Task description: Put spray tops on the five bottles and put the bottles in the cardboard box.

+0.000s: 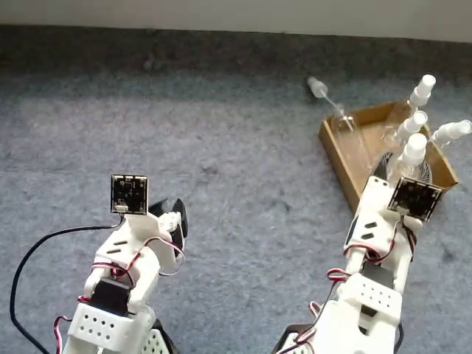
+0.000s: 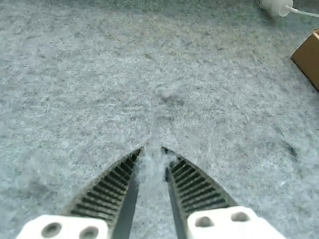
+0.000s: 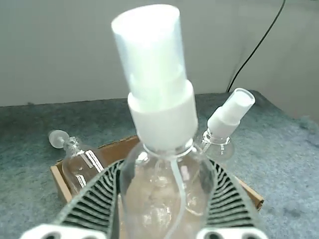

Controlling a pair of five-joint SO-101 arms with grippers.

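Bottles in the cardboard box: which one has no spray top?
The clear bottle at the cardboard box's corner nearest the loose spray top on the table; its neck is open, while the other four wear white tops.

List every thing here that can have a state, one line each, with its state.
Left claw: slightly open, empty.
Right claw: shut on held bottle.
Held bottle: spray top on, upright.
Three other bottles: spray tops on, in cardboard box.
Fifth bottle: no top, in the box.
Loose spray top: lying on the carpet outside the box.
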